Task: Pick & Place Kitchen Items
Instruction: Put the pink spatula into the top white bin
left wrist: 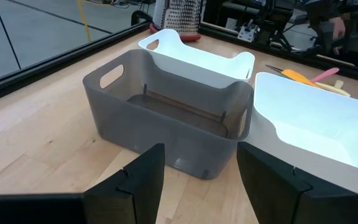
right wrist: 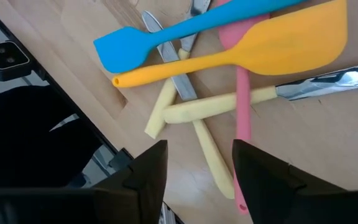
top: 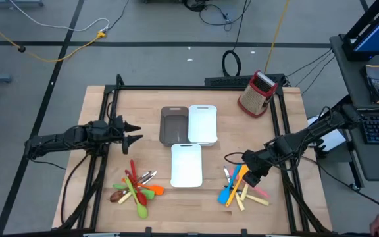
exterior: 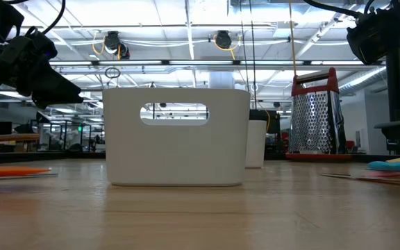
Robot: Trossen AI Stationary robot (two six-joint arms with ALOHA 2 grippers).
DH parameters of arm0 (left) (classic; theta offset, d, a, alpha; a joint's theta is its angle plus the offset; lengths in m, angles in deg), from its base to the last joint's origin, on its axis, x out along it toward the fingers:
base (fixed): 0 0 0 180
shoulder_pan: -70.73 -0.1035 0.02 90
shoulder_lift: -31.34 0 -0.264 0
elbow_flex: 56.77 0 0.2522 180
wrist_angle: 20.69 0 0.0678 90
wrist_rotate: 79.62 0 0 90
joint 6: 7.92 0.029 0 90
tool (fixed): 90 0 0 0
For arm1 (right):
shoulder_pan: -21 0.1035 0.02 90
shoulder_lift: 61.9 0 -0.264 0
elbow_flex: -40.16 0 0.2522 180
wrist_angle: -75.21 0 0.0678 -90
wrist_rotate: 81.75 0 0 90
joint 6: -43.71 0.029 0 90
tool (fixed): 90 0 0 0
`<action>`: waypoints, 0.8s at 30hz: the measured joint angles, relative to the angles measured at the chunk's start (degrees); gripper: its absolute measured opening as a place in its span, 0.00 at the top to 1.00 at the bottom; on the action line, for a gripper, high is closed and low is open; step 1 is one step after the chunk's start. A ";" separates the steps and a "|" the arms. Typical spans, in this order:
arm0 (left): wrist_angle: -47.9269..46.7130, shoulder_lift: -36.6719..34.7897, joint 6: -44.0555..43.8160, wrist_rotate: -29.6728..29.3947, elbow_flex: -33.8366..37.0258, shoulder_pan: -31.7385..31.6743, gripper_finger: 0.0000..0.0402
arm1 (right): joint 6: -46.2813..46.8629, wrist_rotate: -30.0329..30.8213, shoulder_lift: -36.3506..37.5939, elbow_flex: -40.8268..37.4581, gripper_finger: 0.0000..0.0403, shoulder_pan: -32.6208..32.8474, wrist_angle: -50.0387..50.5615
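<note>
The left gripper [top: 137, 132] hovers over the desk [top: 97, 112] left of the brown tray [top: 172, 125], jaws wide and holding nothing. Below it lies a pile of red, green and orange utensils [top: 137, 187]. A white tray [top: 202, 123] stands just beside the brown one, another white tray [top: 187, 164] in front of them. The grater [top: 257, 93] stands at the far right. The right gripper [top: 251, 178] hangs over the second pile [top: 242, 187], jaws wide and empty above the blue spatula [right wrist: 166, 37], orange spatula [right wrist: 272, 43], pink spoon [right wrist: 241, 106] and cream-handled knives [right wrist: 229, 102].
</note>
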 joint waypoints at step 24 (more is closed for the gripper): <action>0.00 0.01 0.00 -0.57 0.02 -0.01 0.48 | -1.02 3.02 0.00 0.00 0.57 0.02 0.61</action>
